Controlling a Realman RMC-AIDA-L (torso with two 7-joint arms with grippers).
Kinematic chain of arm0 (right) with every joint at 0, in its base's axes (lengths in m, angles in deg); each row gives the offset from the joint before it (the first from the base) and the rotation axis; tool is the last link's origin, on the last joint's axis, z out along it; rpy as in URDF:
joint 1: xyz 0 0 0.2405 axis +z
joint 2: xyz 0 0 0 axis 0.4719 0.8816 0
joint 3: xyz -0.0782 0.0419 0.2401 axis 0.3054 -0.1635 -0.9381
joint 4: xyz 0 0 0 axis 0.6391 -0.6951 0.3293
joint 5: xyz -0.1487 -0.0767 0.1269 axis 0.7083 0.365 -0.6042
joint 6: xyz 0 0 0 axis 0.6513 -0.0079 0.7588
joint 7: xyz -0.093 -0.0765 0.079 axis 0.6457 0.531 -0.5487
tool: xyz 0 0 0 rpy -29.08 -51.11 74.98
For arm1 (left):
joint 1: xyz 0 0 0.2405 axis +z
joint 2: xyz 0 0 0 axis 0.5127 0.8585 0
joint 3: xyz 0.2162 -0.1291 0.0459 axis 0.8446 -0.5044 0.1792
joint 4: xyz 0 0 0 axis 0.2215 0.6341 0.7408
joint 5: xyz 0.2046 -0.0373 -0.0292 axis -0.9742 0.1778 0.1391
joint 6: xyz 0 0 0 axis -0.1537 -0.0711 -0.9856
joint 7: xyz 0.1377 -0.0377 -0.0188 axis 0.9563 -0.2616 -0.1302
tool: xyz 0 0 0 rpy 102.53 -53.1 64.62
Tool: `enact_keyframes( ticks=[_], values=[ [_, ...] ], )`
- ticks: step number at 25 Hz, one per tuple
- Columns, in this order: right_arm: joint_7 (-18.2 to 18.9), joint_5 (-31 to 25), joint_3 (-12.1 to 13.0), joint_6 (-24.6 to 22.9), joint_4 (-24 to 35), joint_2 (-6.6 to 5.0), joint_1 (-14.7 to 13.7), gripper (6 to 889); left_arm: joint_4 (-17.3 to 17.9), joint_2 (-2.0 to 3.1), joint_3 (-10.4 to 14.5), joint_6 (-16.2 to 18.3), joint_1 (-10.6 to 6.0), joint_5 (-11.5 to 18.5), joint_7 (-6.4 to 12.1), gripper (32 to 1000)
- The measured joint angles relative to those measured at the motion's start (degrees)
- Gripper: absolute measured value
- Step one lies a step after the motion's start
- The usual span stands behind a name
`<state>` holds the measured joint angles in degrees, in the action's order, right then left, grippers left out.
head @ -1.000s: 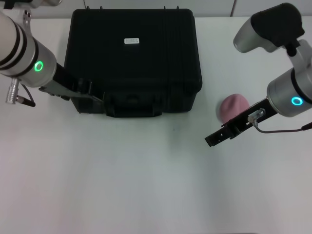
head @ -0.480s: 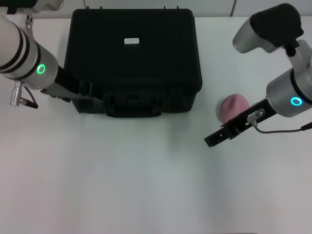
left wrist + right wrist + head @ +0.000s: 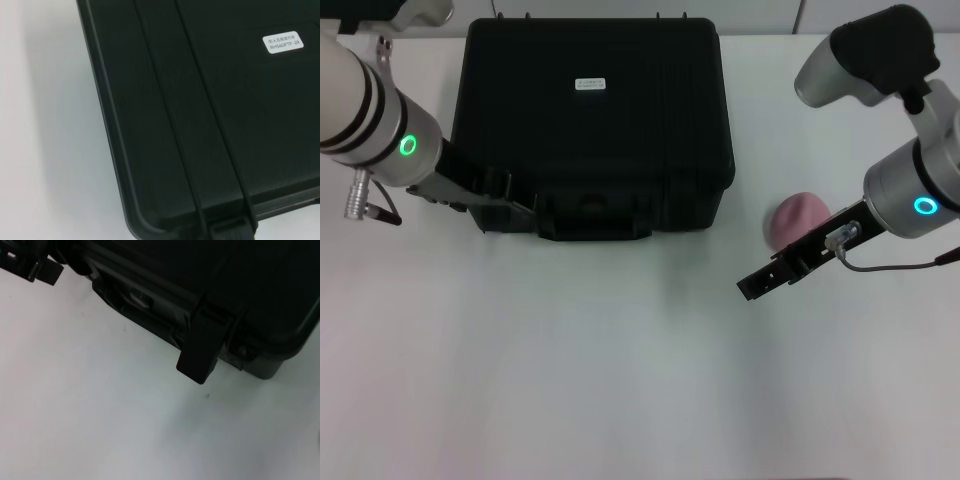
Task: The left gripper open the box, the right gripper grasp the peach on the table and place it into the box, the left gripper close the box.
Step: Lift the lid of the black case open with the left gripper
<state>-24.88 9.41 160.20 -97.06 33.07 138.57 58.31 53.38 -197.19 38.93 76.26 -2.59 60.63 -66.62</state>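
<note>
White tabletop (image 3: 620, 380) fills most of the head view, with a strip of pale wall along the upper edge. On it stand one box (image 3: 595, 120), one peach (image 3: 796, 218) and two arms.

One black case sits in the upper centre of the frame, lid down, a single white label (image 3: 590, 84) on top and a handle (image 3: 595, 215) on its front. One pink peach lies at centre right, apart from the case; its lower right side is covered by the right arm.

At the case's lower left corner the left gripper (image 3: 510, 198) reaches in, black against black, so I cannot tell whether its fingers are parted or closed. Below and left of the peach, the right gripper (image 3: 758, 283) hangs over the table, holding nothing; whether its fingers are together I cannot tell either.

From the left wrist camera come the ribbed lid and the label's print, which the head view leaves unreadable. From the right wrist camera comes a front latch (image 3: 200, 357) hanging out over the table, with a dark part of the left gripper cut off at the upper left corner. Neither wrist camera takes in the peach.
</note>
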Motion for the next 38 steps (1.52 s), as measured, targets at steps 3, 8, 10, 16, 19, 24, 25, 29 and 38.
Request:
enact_keyframes(
  ticks=[3, 8, 10, 16, 19, 24, 25, 29, 38],
  values=[
    [0.0, 0.0, 0.0, 0.0, 0.0, 0.00, 0.0, 827, -0.3, 0.00, 0.1, -0.1, -0.13, 0.0, 0.07, 814],
    [0.0, 0.0, 0.0, 0.0, 0.0, 0.00, 0.1, 827, -0.4, 0.00, 0.1, -0.1, -0.23, 0.0, 0.44, 812],
    [0.0, 0.0, 0.0, 0.0, 0.0, 0.00, 0.1, 827, -0.5, 0.00, 0.1, -0.1, -0.23, 0.0, 0.48, 812],
    [0.1, 0.0, 0.0, 0.0, 0.0, 0.00, 0.1, 827, -0.5, -0.06, 0.1, -0.2, -0.30, 0.0, 0.58, 810],
    [0.1, 0.0, 0.0, 0.0, 0.0, 0.00, 0.1, 827, -0.6, -0.08, 0.1, -0.2, -0.35, 0.0, 0.60, 809],
    [0.1, 0.0, 0.0, 0.0, 0.0, 0.00, 0.1, 828, -0.6, -0.09, 0.1, -0.2, -0.38, 0.0, 0.64, 807],
    [0.1, 0.0, 0.0, 0.0, 0.0, 0.00, 0.2, 828, -0.6, -0.09, 0.1, -0.2, -0.39, 0.0, 0.65, 807],
    [0.1, 0.0, 0.0, 0.0, 0.0, 0.00, 0.2, 827, -0.6, -0.09, 0.1, -0.3, -0.39, 0.0, 0.66, 806],
    [0.1, 0.0, 0.0, 0.0, 0.0, 0.00, 0.2, 828, -1.2, 0.08, -0.3, -0.3, -0.45, 0.1, 0.66, 775]
  ],
)
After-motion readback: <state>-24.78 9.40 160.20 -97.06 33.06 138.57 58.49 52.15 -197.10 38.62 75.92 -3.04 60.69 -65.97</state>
